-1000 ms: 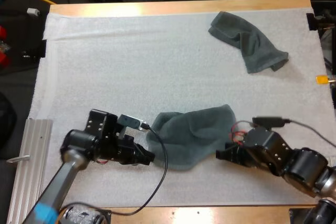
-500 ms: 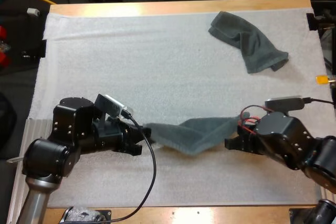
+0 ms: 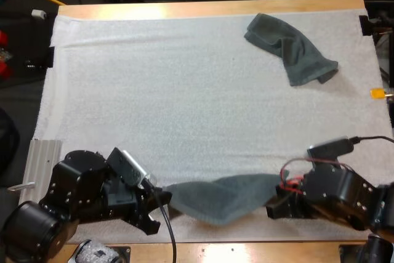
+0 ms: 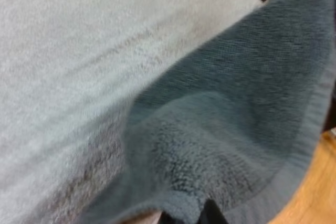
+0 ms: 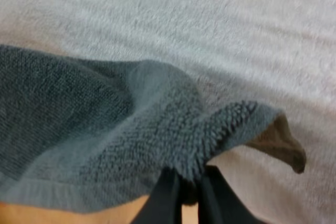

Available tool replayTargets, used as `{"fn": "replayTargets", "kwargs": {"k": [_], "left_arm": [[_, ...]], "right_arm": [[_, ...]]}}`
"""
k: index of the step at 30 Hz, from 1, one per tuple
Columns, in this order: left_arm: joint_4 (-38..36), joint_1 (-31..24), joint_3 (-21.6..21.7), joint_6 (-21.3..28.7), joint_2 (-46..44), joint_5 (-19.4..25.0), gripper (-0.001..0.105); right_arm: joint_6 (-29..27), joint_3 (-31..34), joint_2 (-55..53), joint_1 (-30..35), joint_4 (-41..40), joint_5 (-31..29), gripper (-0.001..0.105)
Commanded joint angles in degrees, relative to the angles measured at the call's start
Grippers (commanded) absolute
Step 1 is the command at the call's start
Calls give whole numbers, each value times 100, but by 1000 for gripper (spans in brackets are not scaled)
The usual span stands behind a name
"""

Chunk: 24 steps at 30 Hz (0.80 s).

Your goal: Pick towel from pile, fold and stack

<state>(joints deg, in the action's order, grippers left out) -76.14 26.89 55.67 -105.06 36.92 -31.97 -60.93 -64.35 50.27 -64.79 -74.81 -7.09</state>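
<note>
Two end effectors [image 3: 165, 200] [image 3: 276, 196], one gripped towel [image 3: 221, 196], crumpled towel [image 3: 292, 53]

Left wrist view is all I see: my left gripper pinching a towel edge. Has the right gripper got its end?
Observer: Yes, the right gripper is shut on a bunched fold at the towel's other end.
Operator: How does the towel lie?
Observer: In the high view it spans from the left gripper to the right one, sagging in the middle, along the mat's near edge.
Operator: Any other towels?
Observer: One crumpled towel lies at the mat's far right.
</note>
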Motion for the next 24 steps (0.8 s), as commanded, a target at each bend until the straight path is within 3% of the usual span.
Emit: {"fn": "replayTargets", "kwargs": {"k": [1, 4, 6, 10, 13, 15, 21, 24], "left_arm": [[1, 24, 49, -35, -8, 155, 0], [174, 24, -62, 72, 49, 736, 0], [535, 24, -340, 116, 226, 763, 0], [1136, 24, -793, 159, 712, 732, 0], [1687, 24, -979, 210, 1199, 732, 0], [2204, -4, -991, 208, 1666, 732, 0], [3136, -352, -990, 208, 2680, 708, 0], [3493, -650, -990, 138, 3038, 517, 0]], "right_arm": [[75, -52, -41, -54, -91, -91, 0], [75, 43, 78, -57, -90, -339, 0], [-20, 226, 244, -1, 22, -597, 0], [-91, 735, 645, 478, 700, -381, 0], [-88, 1074, 1009, 1174, 1388, -94, 0], [-185, 1183, 1264, 1704, 1868, 400, 0], [-225, 1195, 1984, 2923, 2516, 1667, 0], [-213, 1195, 2256, 3319, 2797, 2001, 0]]}}
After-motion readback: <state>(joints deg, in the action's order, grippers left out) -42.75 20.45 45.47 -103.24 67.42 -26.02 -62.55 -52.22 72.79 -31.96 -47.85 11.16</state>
